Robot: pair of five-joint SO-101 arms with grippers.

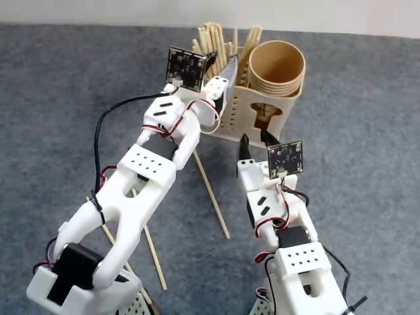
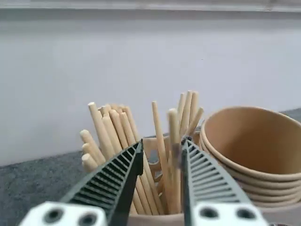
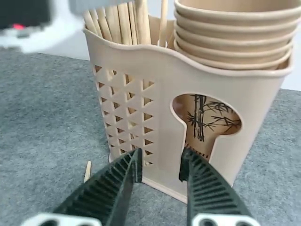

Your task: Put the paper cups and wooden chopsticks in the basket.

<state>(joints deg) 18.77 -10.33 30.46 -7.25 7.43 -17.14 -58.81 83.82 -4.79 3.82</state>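
The pale wooden chopsticks [image 1: 213, 36] stand bunched in one compartment of the beige plastic lattice basket [image 1: 252, 121], with the stacked brown paper cups [image 1: 279, 65] in the other. The left gripper [image 2: 162, 146] hangs just over the bunch, jaws narrowly apart around one stick (apparently not pinched). Pulling away could drag it out. Three loose chopsticks [image 1: 211, 193] lie on the grey carpet [image 1: 65, 98] beneath that arm. The right gripper [image 3: 160, 157], narrowly parted and empty, faces the basket's front wall, and a nudge could tip it.

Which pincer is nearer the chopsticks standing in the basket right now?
Left. The left pincer is at the tips of the upright chopsticks; the right pincer sits low in front of the basket.
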